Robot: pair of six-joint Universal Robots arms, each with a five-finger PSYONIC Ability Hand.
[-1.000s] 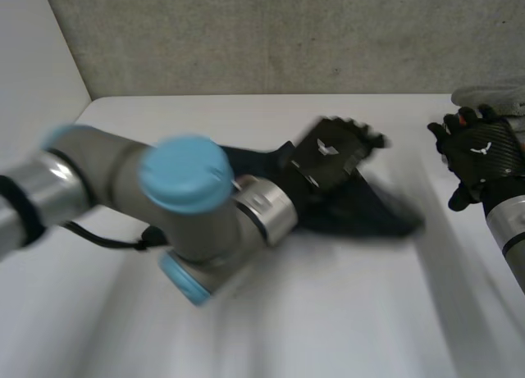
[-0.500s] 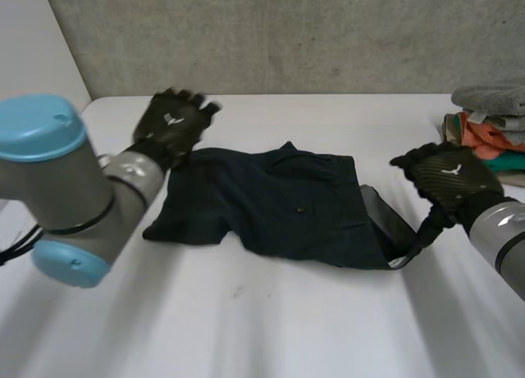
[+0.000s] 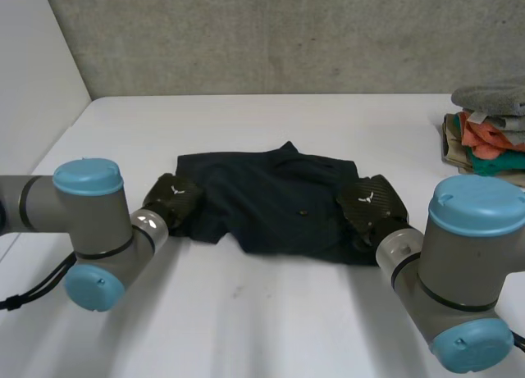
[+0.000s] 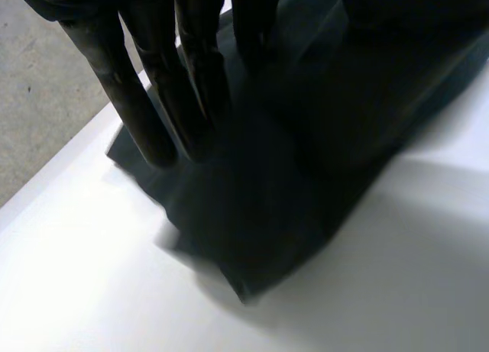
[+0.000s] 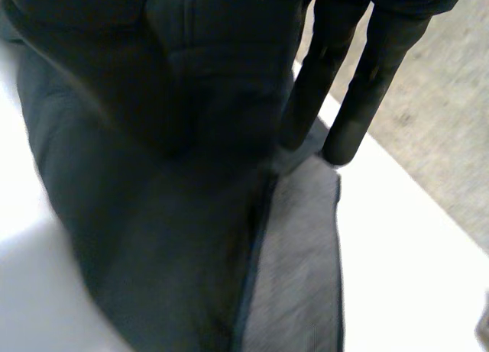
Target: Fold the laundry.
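A dark navy garment (image 3: 279, 202) lies crumpled across the middle of the white table (image 3: 271, 321). My left hand (image 3: 174, 199) sits on its left end. In the left wrist view its fingers (image 4: 145, 100) reach at a slant onto the cloth (image 4: 306, 176), which bunches up between them and the thumb. My right hand (image 3: 369, 204) is on the garment's right end. In the right wrist view the fingers (image 5: 367, 85) and thumb stand on either side of a raised fold of the garment (image 5: 153, 237), with a grey inner face showing beside it.
A pile of folded clothes (image 3: 488, 132), grey on top with orange and teal below, stands at the table's right edge. A concrete wall (image 3: 271, 34) runs behind the table. Both arms lie low over the table's near side.
Both hands have come down from above the table onto the garment's two ends and closed on the cloth. The flap at the right end has been drawn in.
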